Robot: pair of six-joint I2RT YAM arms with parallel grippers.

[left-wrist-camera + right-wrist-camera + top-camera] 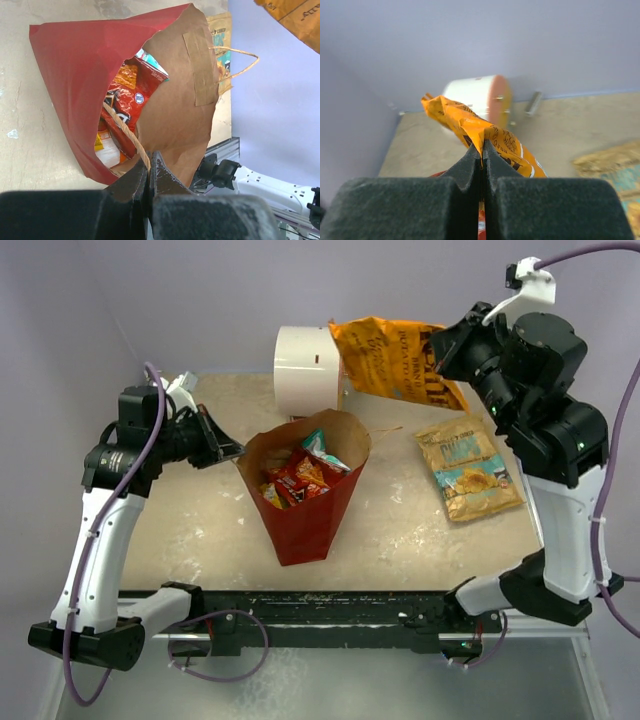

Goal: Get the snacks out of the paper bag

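Observation:
The red paper bag (305, 515) stands open at the table's middle, brown inside (175, 100). It holds a red chip bag (298, 478), a teal packet (322, 452) and a small red-and-yellow packet (270, 494). My left gripper (232, 449) is shut on the bag's rim and twine handle (131, 135). My right gripper (445, 345) is shut on the yellow-orange chip bag (395, 360), holding it in the air at the back right; it also shows in the right wrist view (470, 127).
A white cylinder (308, 370) lies at the back, behind the bag. A tan-and-teal chip packet (468, 468) lies flat on the table at the right. A black rail (330, 605) runs along the near edge.

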